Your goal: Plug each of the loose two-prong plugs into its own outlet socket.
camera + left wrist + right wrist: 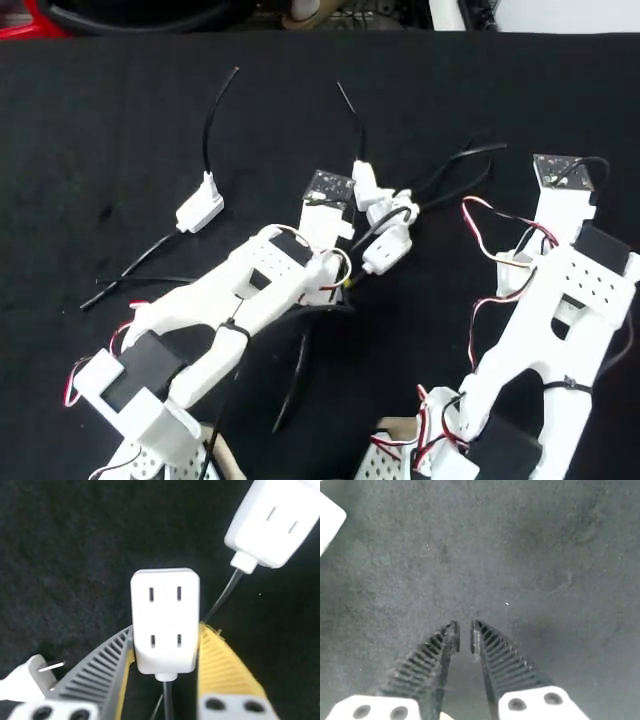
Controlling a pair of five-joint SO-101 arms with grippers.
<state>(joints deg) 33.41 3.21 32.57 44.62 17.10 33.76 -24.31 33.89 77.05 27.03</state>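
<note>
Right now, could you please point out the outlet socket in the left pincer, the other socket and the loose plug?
held outlet socket (165,617), left wrist view, on its face between the two slot pairs.
second outlet socket (270,530), left wrist view, on its slotted face.
two-prong plug (25,682), left wrist view, on its white body.

arms (250,290) (560,300): 2 | outlet sockets (165,620) (272,522): 2 | plug (30,682) with prongs showing: 1
</note>
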